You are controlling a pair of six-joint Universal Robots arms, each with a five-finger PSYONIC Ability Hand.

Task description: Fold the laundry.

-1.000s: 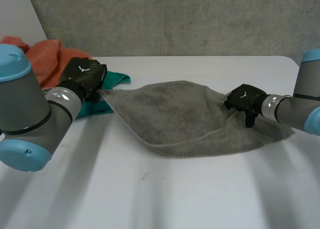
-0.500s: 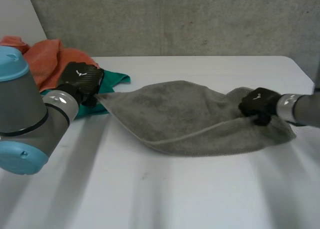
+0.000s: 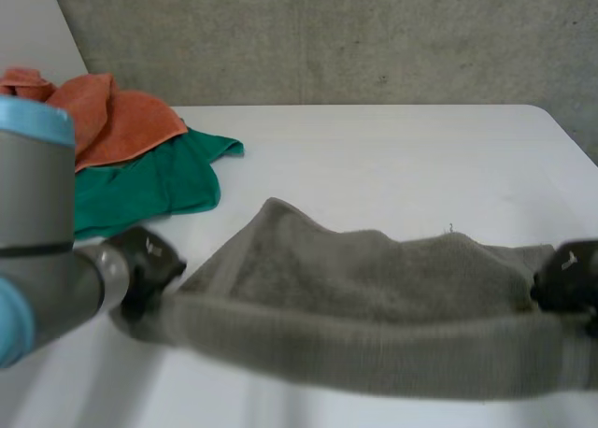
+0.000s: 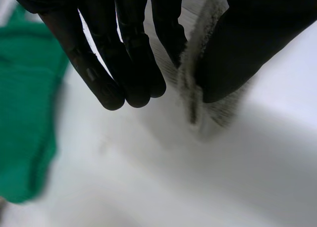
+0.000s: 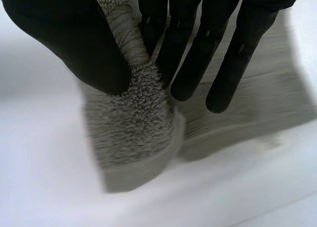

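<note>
A grey towel (image 3: 374, 306) stretches across the front of the white table (image 3: 392, 157) between my two hands. My left hand (image 3: 145, 269) pinches the towel's left end, and in the left wrist view the towel edge (image 4: 195, 95) sits between thumb and fingers (image 4: 133, 63). At the right end of the towel is my right hand (image 3: 565, 283). In the right wrist view the towel (image 5: 133, 123) is pinched between its thumb and straight fingers (image 5: 190, 53), with the cloth hanging below the palm.
A green cloth (image 3: 149, 180) lies at the back left of the table, and it is beside my left hand in the left wrist view as the green cloth (image 4: 25, 108). An orange cloth (image 3: 98, 120) is piled behind it. A grey wall stands behind the table.
Both hands have pulled the grey towel from the middle of the table toward the front edge. The right hand closed on the towel's right end.
</note>
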